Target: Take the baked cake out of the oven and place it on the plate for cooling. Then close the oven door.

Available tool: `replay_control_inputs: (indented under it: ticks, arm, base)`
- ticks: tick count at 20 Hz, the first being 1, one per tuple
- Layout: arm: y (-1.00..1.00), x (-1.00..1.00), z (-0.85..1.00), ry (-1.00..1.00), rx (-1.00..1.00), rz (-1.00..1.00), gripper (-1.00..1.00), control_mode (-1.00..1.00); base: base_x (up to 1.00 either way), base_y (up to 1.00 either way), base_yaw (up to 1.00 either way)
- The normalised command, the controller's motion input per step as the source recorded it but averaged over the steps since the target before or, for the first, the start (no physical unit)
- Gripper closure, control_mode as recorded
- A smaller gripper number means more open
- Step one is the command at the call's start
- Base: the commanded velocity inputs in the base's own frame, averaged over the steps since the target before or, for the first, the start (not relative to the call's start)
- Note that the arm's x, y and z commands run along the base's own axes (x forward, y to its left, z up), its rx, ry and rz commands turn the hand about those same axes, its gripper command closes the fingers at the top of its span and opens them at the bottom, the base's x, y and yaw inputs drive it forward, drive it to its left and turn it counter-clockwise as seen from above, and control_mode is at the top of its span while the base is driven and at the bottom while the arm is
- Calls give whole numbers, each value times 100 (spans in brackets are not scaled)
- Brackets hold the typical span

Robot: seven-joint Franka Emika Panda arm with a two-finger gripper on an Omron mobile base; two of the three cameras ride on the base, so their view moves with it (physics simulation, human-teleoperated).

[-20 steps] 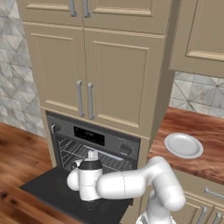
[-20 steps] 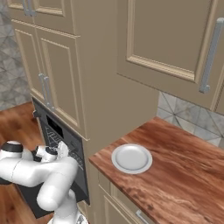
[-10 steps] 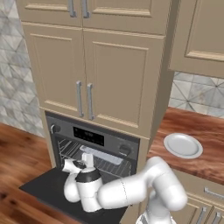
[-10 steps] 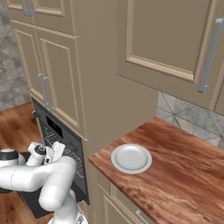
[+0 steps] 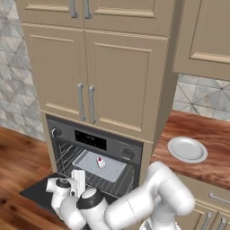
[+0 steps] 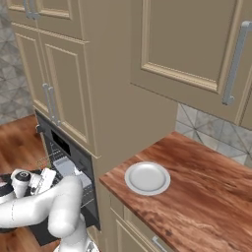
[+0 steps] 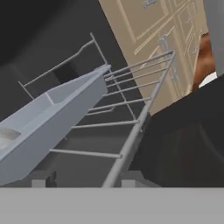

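Your biggest exposure is the oven [image 5: 96, 148] itself: its cavity stands open with the oven door [image 5: 38, 191] dropped flat in front, and your arm is folded low over that panel, so any careless swing of the elbow can knock the door or scrape the oven frame. Next comes the wire rack [image 7: 131, 127]; in the hand view its front rail and cross wires lie right ahead of the hand, close and at a steep roll, so a straight push forward risks driving into the rail instead of passing over it. The grey baking tray [image 5: 99, 164] sits on that rack, and its near wall is another edge you can catch or shove backward, which would carry the baked cake [image 5: 100, 162] away from you. The plate [image 5: 187, 149] waits on the wooden counter [image 5: 206, 134], well apart from the oven, so the carry is long and a loose hold could drop the load. The gripper [image 5: 80, 177] hovers just above the door, at the rack's front edge, with its jaws standing part open and the front rail between them. The cake is tiny, white with a red dot, resting on the tray inside the cavity; closing off-centre could nudge it aside or tip it.
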Motion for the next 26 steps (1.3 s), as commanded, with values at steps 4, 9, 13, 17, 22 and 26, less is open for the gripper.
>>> replay_control_inputs:
  ticks: [4,9,13,17,22,26]
  arm:
    - [100,-81,-100,52,-25,0,100,-100]
    - [100,-70,-100,58,-25,0,100,-100]
    - [100,-76,-100,58,-22,0,100,-100]
    - [73,-99,-85,33,-7,0,100,-100]
    - [42,-100,-67,38,0,0,100,-100]
    - [64,-100,-94,55,-6,0,100,-100]
  base:
    - [0,0,0]
    - [0,0,0]
    - [0,0,0]
    - [0,0,0]
    - [0,0,0]
    - [0,0,0]
